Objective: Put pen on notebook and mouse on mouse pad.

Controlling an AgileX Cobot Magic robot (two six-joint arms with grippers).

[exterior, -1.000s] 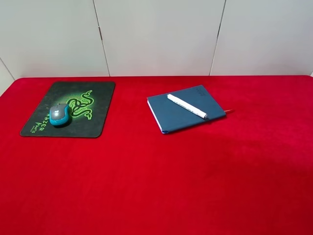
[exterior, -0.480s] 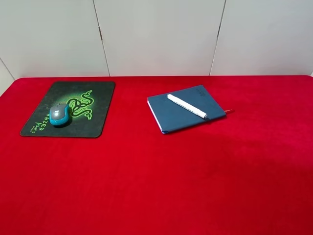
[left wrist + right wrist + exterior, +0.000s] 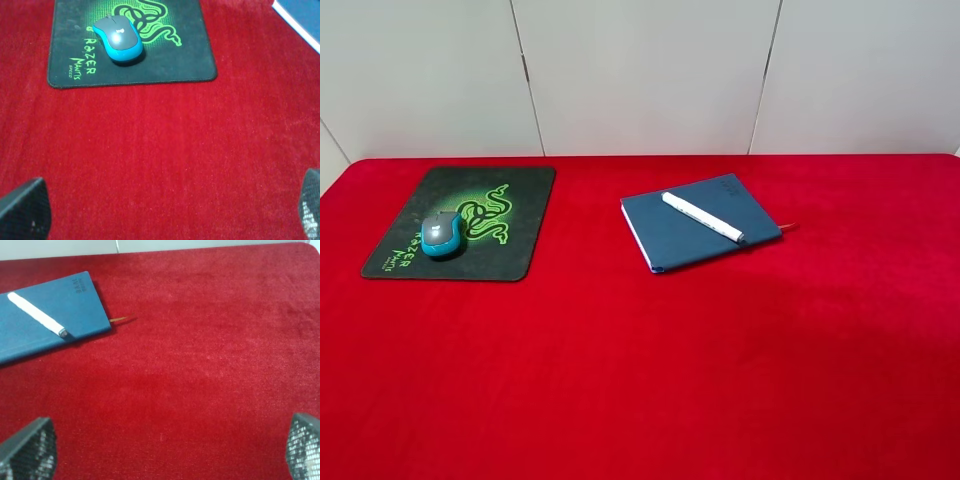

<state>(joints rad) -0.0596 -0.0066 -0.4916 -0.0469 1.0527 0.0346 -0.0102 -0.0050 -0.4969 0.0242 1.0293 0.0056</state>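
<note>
Where the red cloth [image 3: 640,360] spreads widest, mouse pad [image 3: 520,215] lies far left, notebook [image 3: 685,240] right of centre (tilted). Mouse [image 3: 442,234] sits on the pad; pen [image 3: 702,217] crosses the notebook. Left gripper [image 3: 160,212] and right gripper [image 3: 165,447] hover wide apart, empty.

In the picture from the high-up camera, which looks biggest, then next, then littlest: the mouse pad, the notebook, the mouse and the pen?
1. mouse pad, biggest
2. notebook, clearly smaller
3 and 4. mouse and pen: too close to rank. The pen is longer but skinny; the mouse is shorter but fatter.
</note>
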